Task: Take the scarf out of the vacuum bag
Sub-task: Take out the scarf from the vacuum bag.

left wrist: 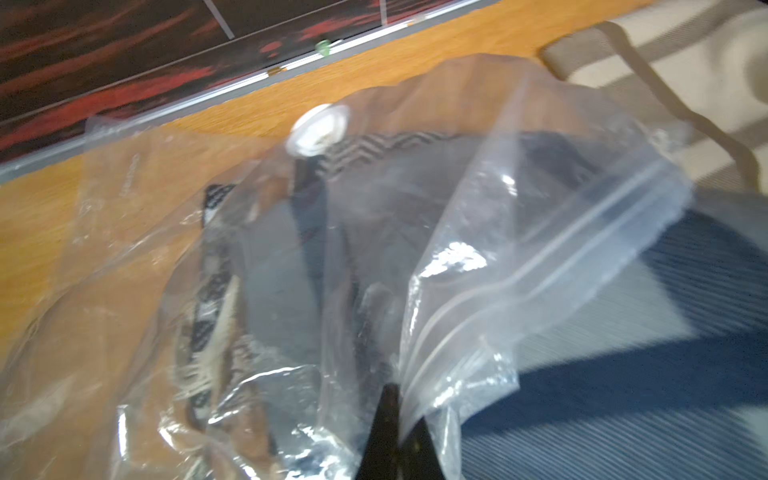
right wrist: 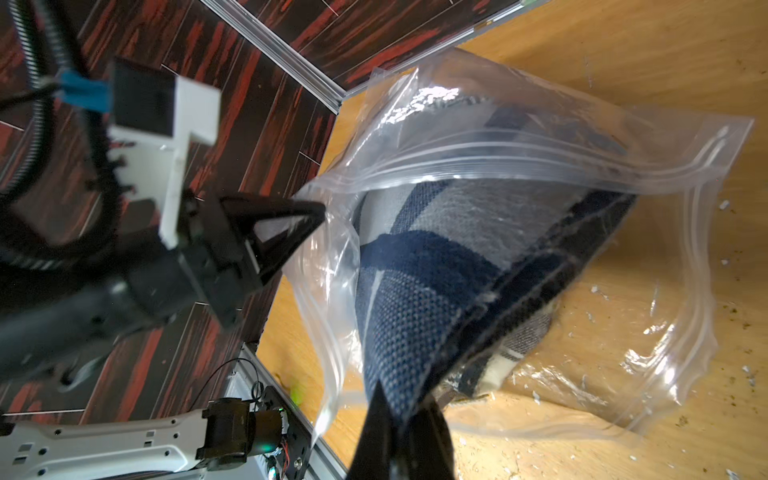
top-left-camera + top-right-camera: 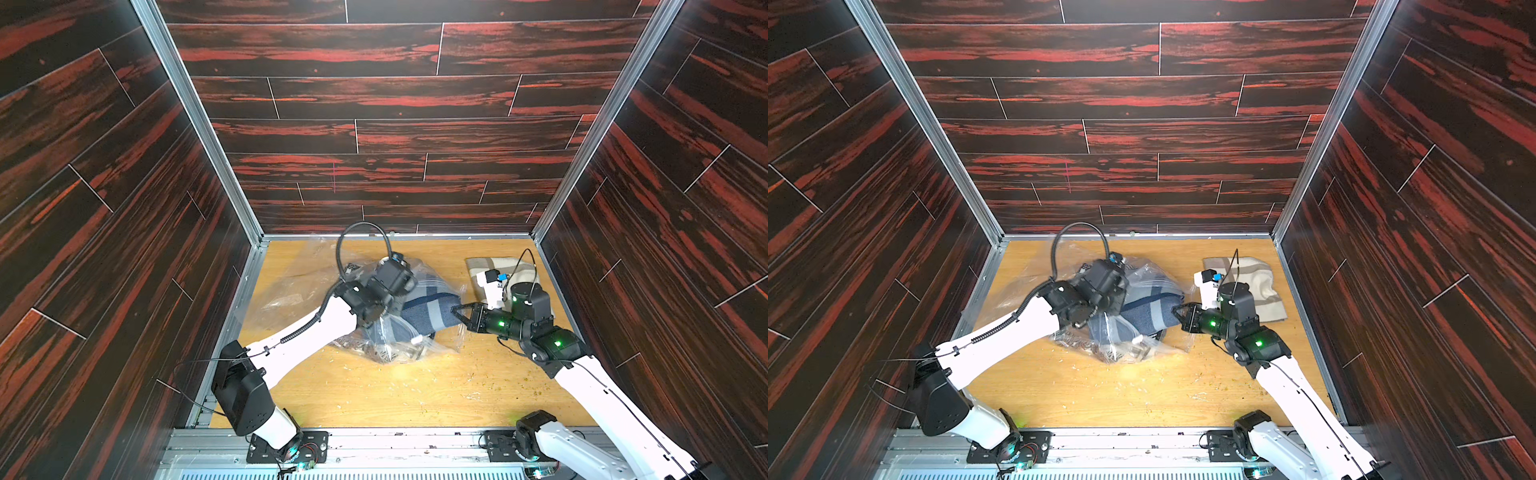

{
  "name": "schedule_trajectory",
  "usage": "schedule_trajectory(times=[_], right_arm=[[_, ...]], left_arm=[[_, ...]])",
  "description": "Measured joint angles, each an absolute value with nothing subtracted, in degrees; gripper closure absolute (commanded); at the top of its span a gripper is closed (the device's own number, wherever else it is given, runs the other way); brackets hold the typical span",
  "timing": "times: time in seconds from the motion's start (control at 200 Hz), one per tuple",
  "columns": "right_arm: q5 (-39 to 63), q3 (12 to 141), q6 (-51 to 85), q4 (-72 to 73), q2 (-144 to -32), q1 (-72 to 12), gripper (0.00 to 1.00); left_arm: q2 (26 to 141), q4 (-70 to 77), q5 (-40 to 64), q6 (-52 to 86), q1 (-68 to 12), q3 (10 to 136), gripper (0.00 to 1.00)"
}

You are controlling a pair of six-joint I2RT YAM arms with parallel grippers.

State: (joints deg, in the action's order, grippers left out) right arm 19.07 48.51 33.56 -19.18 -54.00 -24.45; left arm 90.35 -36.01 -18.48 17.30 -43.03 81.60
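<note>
Sprawling over the left and middle of the light wooden table [image 3: 374, 395], the large crinkly clear plastic vacuum bag [image 3: 286, 291] lies with its round white valve disc [image 1: 318, 129] on the upper sheet and its zip-seal mouth turned to the right. The black left gripper [image 2: 313, 210] is clenched on the bag's upper lip at the zip strip (in its own wrist view the fingertips [image 1: 390, 411] pinch only plastic), and that lip stands raised off the cloth. The folded navy-and-grey woven scarf [image 3: 432, 305] sits partly inside, with one end poking out of the mouth. The black right gripper [image 3: 459, 311] is clamped on that protruding end, just outside the bag. A folded beige striped cloth [image 3: 505, 266] lies beyond, near the right wall.
</note>
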Motion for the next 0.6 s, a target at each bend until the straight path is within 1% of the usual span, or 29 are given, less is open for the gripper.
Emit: schedule_trajectory(times=[0.346,0.601], right_arm=[[22.8,49.5,35.5,-12.2,-61.3,-24.5,1.0],[25.1,55.1,36.9,-7.0,-70.0,-26.3,1.0]], left_arm=[[90.3,-37.2,-14.6,14.9,-31.6,83.9,1.0],[90.2,-38.0,-13.4,13.3,-25.4,85.8,1.0]])
